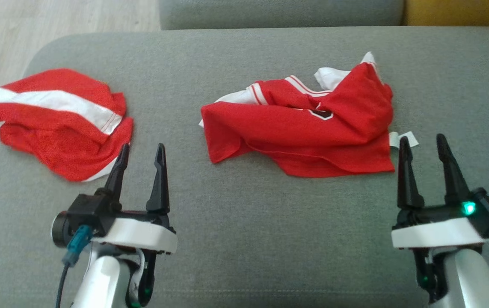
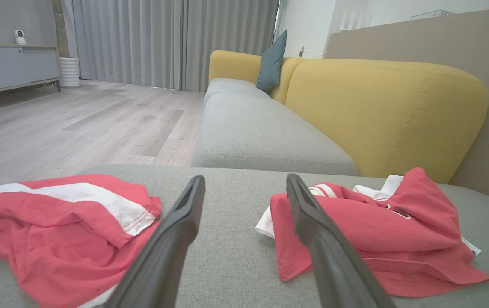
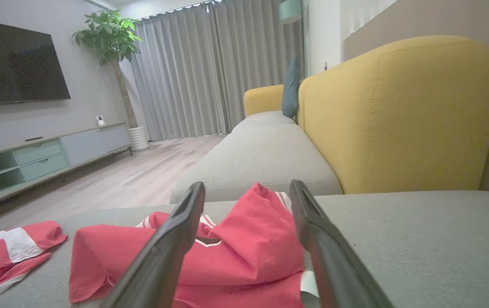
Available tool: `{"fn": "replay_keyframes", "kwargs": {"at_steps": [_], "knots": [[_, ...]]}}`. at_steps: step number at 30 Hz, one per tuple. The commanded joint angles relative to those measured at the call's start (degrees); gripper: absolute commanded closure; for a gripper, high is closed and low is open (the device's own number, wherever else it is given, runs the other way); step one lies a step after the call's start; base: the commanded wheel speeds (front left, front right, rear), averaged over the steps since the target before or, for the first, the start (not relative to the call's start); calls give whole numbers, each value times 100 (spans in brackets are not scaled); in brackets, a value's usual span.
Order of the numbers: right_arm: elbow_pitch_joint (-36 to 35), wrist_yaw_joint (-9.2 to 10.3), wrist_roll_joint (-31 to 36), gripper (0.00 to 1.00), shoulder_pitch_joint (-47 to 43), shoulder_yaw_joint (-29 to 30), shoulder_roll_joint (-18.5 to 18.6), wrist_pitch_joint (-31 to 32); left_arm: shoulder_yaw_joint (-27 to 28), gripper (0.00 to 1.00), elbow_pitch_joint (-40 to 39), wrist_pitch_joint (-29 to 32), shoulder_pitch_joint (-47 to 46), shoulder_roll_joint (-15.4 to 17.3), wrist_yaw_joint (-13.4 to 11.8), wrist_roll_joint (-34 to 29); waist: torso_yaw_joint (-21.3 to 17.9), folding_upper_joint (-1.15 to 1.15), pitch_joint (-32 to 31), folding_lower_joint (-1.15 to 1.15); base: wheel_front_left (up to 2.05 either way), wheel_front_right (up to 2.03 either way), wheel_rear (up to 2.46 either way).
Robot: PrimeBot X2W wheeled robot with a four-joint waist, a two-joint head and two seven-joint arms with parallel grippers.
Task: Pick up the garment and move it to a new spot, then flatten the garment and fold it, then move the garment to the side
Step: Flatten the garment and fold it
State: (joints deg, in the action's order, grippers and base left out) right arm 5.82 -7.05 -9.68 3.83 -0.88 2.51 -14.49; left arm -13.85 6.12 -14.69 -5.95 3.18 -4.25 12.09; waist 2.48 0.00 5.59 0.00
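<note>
A crumpled red garment [image 1: 308, 128] with white trim lies in a heap on the grey cushion [image 1: 244, 222], right of centre; the same garment [image 2: 368, 231] shows in the left wrist view and, as a heap [image 3: 244, 252], just past the fingers in the right wrist view. A second red garment [image 1: 56, 119] with a white stripe lies bunched at the cushion's left; it also shows in the wrist views [image 2: 64, 231] [image 3: 9, 252]. My left gripper [image 1: 141, 152] stands open beside the striped garment's near edge. My right gripper [image 1: 423, 143] is open near the central garment's right corner. Both hold nothing.
The cushion's left edge drops to a wooden floor [image 1: 56, 21]. A yellow sofa backrest [image 2: 389, 111] and more grey seats [image 2: 261, 137] lie beyond. A TV cabinet [image 3: 43, 158] and a plant [image 3: 107, 38] stand across the room.
</note>
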Motion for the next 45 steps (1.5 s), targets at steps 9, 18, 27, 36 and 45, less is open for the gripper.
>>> {"fn": "replay_keyframes", "kwargs": {"at_steps": [9, 18, 27, 36, 45], "knots": [[536, -44, 451, 0, 1195, -367, 37, 255, 21, 0, -118, -30, -361, -27, 56, 41, 573, 0, 394, 0, 0, 0, 0], [2027, -44, 493, 0, 2655, -145, 37, 1832, -292, 0, -137, -30, -584, -29, -113, 342, 1179, 0, 784, 0, 0, 0, 0], [3289, -44, 560, 0, 3871, 484, 37, 3089, -537, 0, -175, -30, -707, -30, -246, 565, 1597, 0, 1080, 0, 0, 0, 0], [4066, -44, 1482, 0, 4478, 1041, 61, 3869, -701, 0, -235, -30, -811, -30, -337, 706, 1810, 0, 1287, 0, 0, 0, 0], [4542, -44, 1846, 100, 4634, 1269, 77, 4159, -749, 0, -232, -30, -877, -30, -377, 764, 1863, 0, 1348, 0, 0, 0, 0]]}}
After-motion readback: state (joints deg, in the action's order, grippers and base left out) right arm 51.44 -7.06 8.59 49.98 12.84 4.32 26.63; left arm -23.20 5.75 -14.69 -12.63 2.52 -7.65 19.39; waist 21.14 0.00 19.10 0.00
